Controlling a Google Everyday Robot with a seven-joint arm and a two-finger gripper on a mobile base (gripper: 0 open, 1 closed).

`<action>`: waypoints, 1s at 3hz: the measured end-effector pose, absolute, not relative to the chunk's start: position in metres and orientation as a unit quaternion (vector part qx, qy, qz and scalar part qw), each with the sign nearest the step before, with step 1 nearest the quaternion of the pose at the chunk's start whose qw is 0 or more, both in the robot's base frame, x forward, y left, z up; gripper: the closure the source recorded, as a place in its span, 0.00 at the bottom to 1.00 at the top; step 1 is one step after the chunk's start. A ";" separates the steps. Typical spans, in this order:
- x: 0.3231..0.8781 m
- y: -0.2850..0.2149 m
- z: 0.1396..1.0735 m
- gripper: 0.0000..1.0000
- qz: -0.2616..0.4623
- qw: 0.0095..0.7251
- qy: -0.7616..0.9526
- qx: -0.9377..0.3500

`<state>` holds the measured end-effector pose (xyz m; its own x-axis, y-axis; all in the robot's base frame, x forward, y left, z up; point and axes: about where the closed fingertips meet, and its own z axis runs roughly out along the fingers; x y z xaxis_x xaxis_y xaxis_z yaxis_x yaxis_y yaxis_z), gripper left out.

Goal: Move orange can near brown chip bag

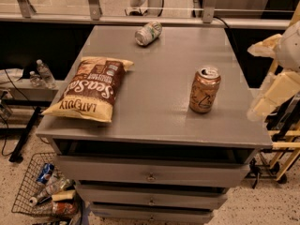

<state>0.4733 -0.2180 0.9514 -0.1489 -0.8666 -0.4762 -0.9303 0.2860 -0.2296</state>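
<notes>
The orange can (205, 89) stands upright on the right half of the grey table (159, 121), silver top with pull tab up. The brown chip bag (91, 88) lies flat on the table's left side, near the front edge, well apart from the can. My gripper (265, 101), cream-coloured, hangs at the right edge of the view, beyond the table's right side and to the right of the orange can, touching nothing.
A silver-green can (148, 33) lies on its side at the back of the table. Drawers sit below the tabletop. A wire basket (44, 191) with bottles stands on the floor at lower left. A rail runs behind the table.
</notes>
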 end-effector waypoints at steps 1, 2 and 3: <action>0.488 -0.205 0.944 0.00 0.138 0.328 0.733 -0.579; 0.494 -0.174 0.940 0.00 0.198 0.378 0.698 -0.575; 0.503 -0.154 0.926 0.00 0.221 0.410 0.684 -0.562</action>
